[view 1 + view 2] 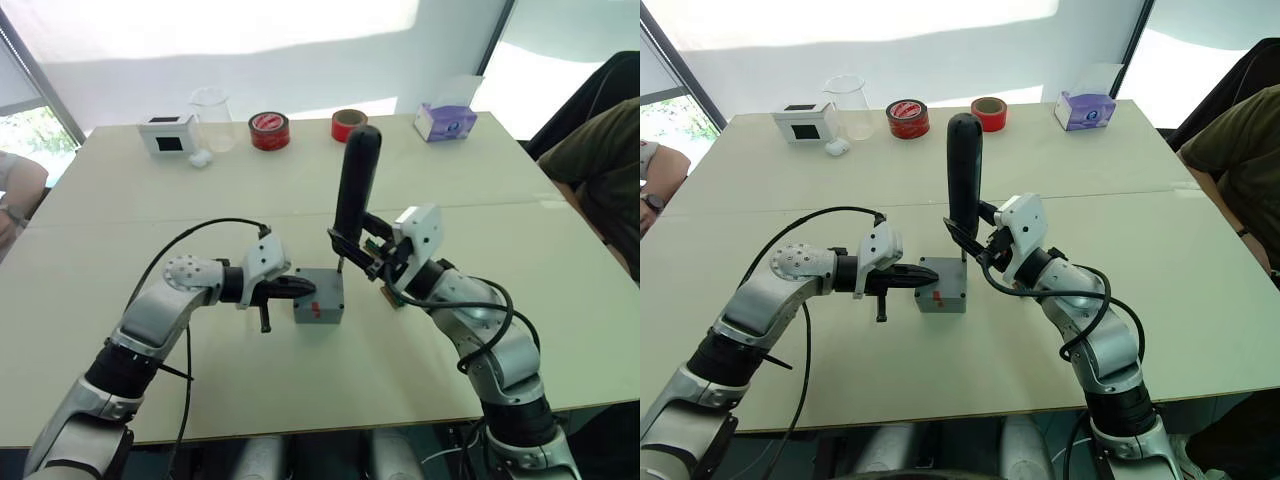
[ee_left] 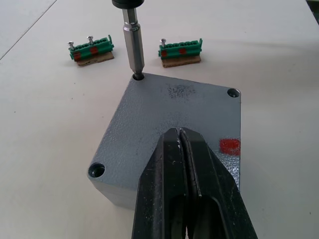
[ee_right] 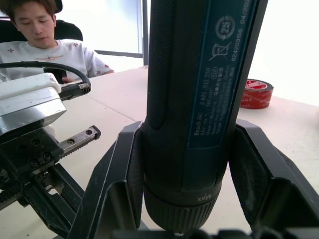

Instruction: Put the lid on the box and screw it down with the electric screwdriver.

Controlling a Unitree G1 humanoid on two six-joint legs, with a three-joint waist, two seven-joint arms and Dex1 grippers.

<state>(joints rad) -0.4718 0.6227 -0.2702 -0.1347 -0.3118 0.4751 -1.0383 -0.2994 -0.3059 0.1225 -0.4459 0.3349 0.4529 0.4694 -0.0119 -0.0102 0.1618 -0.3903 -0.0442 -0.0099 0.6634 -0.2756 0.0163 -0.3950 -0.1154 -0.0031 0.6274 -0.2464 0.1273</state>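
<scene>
Far left, table edge: a person's arm [image 1: 15,195] is being rested there. Back row of the table [image 1: 120,230], left to right: white box with black screen [image 1: 167,134], clear beaker [image 1: 212,119], two red tape rolls [image 1: 269,131], purple tissue box [image 1: 445,121].

Left gripper [image 1: 298,288]: fingers [image 2: 187,189] are being held closed against each other, nothing between them, tips being pressed down on the lid [image 2: 174,129].

The lid is being carried on top of the box [image 1: 320,297], edges flush, near the table's middle, between the two arms. Red mark [image 2: 230,146] is being shown on the lid's top beside the left fingertips. Open screw holes are being shown at two corners.

The electric screwdriver [image 1: 355,180] is being held upright in the right gripper [image 1: 362,252], jaws clamped around its black body. Its metal bit [image 2: 133,45] is being seated in a far corner hole of the lid.

Two green terminal strips [image 2: 90,49] are lying on the table just beyond the box, apart from it.

Far right: a seated person's shoulder [image 1: 600,160] is being seen.
</scene>
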